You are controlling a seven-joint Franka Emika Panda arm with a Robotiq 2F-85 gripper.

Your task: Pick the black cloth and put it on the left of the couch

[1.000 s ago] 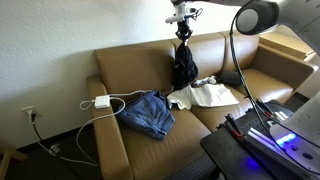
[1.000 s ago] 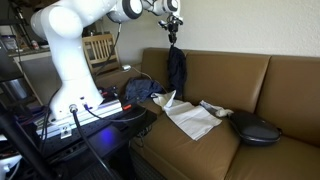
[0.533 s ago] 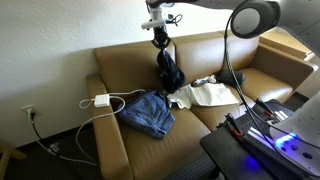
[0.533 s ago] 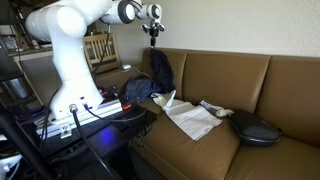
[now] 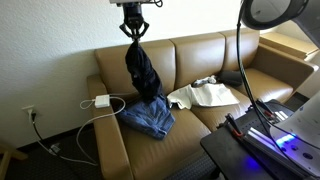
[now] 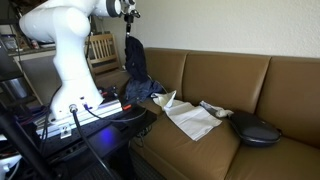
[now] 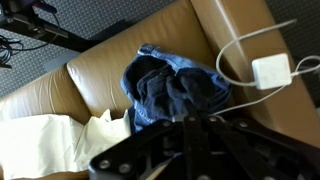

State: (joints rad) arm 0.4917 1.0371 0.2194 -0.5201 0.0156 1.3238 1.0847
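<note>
My gripper is shut on the top of the black cloth, which hangs in a long drape above the left seat of the brown couch. The cloth's lower end reaches down to just above the blue jeans. In an exterior view the gripper holds the cloth in front of the couch's back. In the wrist view the shut gripper looks down on the jeans. There the dark cloth is hard to tell apart from them.
A white cloth lies on the middle seat. A white charger with its cable lies on the left armrest. A black round object sits on the couch's other end. A black table with equipment stands in front.
My gripper has carried the hanging black cloth along the couch from above the middle seat to above the left seat, over the jeans. The grip has stayed shut.
</note>
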